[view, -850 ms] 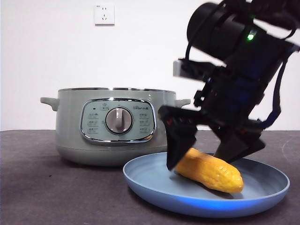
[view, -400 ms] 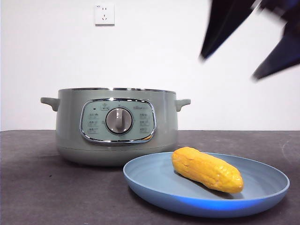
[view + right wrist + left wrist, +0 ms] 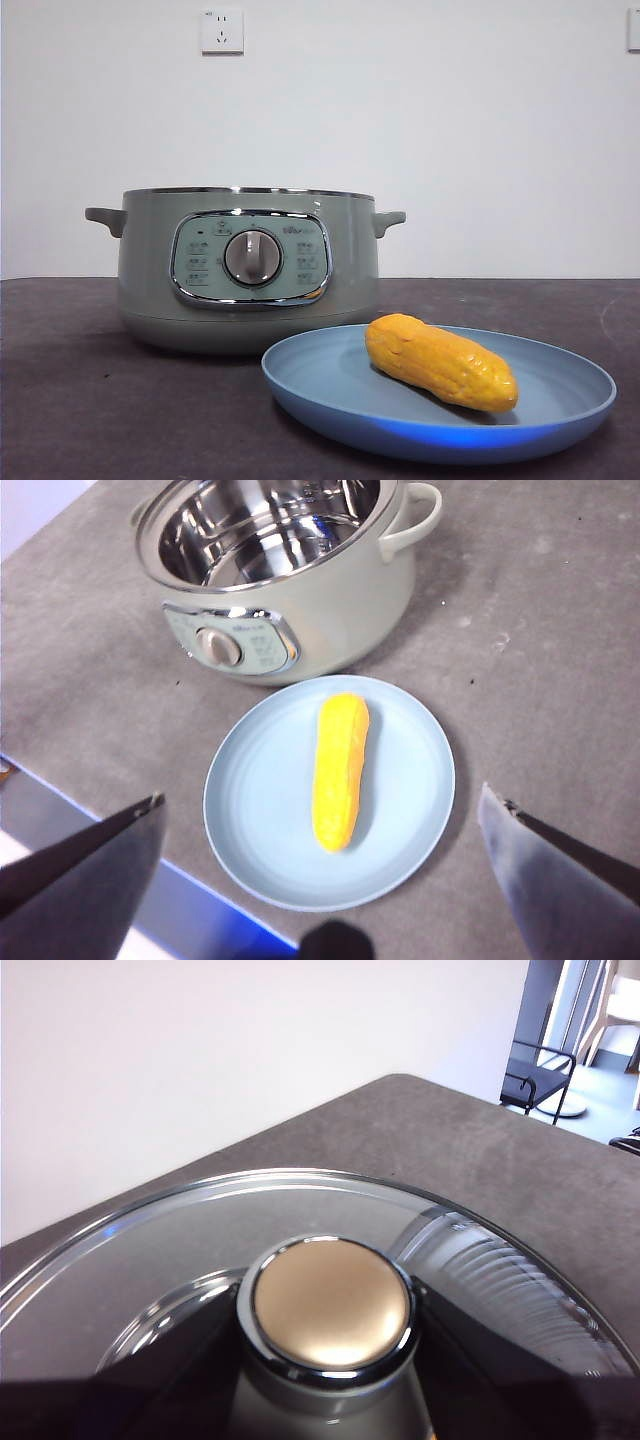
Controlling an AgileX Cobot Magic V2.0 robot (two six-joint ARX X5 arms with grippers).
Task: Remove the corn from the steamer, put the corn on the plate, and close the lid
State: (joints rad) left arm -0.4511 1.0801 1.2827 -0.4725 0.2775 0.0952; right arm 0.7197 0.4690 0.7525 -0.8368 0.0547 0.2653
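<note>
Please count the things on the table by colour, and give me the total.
Green: 1, the steamer
Blue: 1, the plate
Yellow-orange: 1, the corn
Clear glass: 0, the lid is held at its knob by the left tool
Total: 3

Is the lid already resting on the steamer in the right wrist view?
No: the steamer stands open, its bare steel inside visible, while the corn lies on the plate.

A white wall socket (image 3: 222, 30) sits above the dark grey table (image 3: 90, 400).
</note>
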